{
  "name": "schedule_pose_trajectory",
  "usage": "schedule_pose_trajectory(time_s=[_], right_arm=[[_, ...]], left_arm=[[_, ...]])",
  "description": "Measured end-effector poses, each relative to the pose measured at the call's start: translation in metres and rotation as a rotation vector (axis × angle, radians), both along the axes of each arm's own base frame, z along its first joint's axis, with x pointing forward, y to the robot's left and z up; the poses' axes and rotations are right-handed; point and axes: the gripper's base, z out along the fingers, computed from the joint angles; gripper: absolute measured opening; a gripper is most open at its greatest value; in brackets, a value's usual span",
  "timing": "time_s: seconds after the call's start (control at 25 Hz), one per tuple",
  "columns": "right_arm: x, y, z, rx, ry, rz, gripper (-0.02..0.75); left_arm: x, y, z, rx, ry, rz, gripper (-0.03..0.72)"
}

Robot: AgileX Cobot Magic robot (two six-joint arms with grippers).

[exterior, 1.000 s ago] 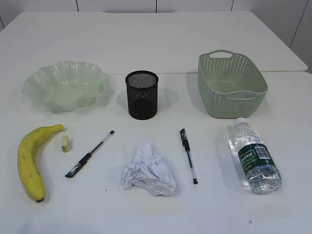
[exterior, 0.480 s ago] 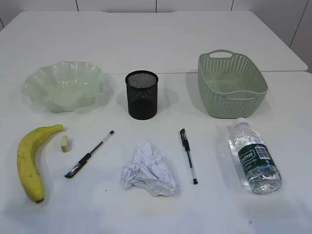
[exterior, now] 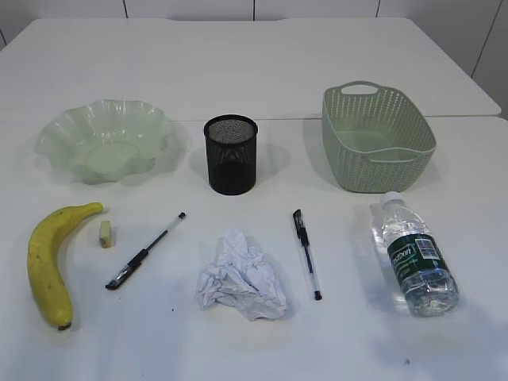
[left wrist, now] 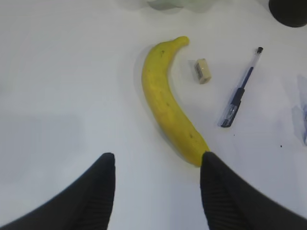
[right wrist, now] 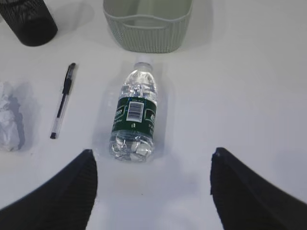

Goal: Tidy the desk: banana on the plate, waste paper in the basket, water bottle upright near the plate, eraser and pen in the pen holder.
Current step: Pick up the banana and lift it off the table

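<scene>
White surface (exterior: 262, 71) carries everything untouched; we judge no step begun, with the banana (exterior: 48, 258) lying left, well short of the plate (exterior: 59, 135). Our left pincer (left wrist: 158, 191) hangs wide apart and empty above the banana's lower tip; our right pincer (right wrist: 153, 191) gapes wide over the lying water bottle (right wrist: 135, 115). Next, we think, the left must drop and straddle the banana.
</scene>
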Motion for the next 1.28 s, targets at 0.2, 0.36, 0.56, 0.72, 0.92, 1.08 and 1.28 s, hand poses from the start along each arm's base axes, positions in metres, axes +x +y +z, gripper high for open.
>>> schedule_pose_trajectory(time_s=[0.2, 0.36, 0.56, 0.72, 0.92, 1.08, 1.28], right_arm=[[0.022, 0.004, 0.002, 0.036, 0.093, 0.008, 0.549], [0.039, 0.008, 0.014, 0.067, 0.138, 0.021, 0.549], [0.062, 0.011, 0.022, 0.072, 0.225, 0.027, 0.549], [0.078, 0.012, 0.017, 0.072, 0.309, 0.029, 0.549], [0.091, 0.013, 0.007, 0.08, 0.372, 0.015, 0.549], [0.095, 0.013, 0.001, 0.082, 0.398, 0.01, 0.549], [0.096, 0.013, 0.001, 0.085, 0.402, 0.009, 0.549]], left_arm=[[0.033, -0.003, -0.01, -0.036, 0.109, 0.018, 0.394], [0.061, -0.005, -0.021, -0.038, 0.202, 0.019, 0.394], [0.096, -0.007, -0.028, -0.038, 0.242, 0.021, 0.394], [0.122, -0.008, -0.039, -0.039, 0.279, 0.026, 0.394], [0.135, -0.017, -0.065, -0.056, 0.388, 0.013, 0.394], [0.141, -0.036, -0.083, -0.036, 0.425, 0.002, 0.394], [0.15, -0.045, -0.099, -0.038, 0.417, 0.066, 0.411]])
